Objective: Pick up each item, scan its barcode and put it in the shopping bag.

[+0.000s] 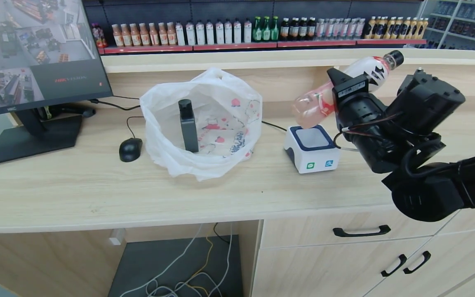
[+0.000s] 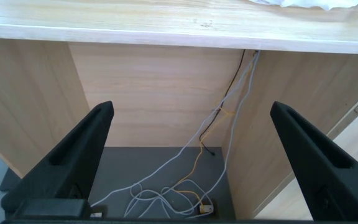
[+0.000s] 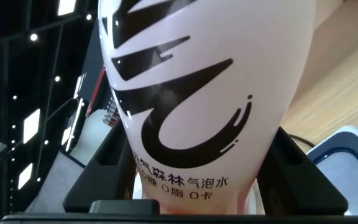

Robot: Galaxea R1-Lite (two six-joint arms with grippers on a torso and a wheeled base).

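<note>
Bottle: the pink-and-white drink bottle [image 1: 318, 105] is up in the air, off the surface [image 1: 97, 194] and hanging just above the scanner [image 1: 311, 142].
Long axis: tilted, with the dark cap high and out to the robot's right and the pink base dipping down and left toward the scanner window.
Right claw: the right claw [image 1: 338, 97] is clamped around the bottle's middle, a finger on either side. The wrist view shows the label pressed between them.
Scanner: the white box sits on the surface right under the bottle's base, its window facing up. I can't tell whether a barcode faces it.
Shopping bag: the white shopping bag [image 1: 159, 99] stands open to the robot's left of the claw, past the scanner. A dark bottle [image 1: 188, 126] already stands upright inside.
Left claw: the left claw [image 2: 191, 109] is spread wide with nothing in it, low in front of the cabinet opening under the surface and well away from the bottle.
Next move: the right arm is the nearer one. Judging from here, it's a leftward carry over the scanner to the bag's mouth.
</note>
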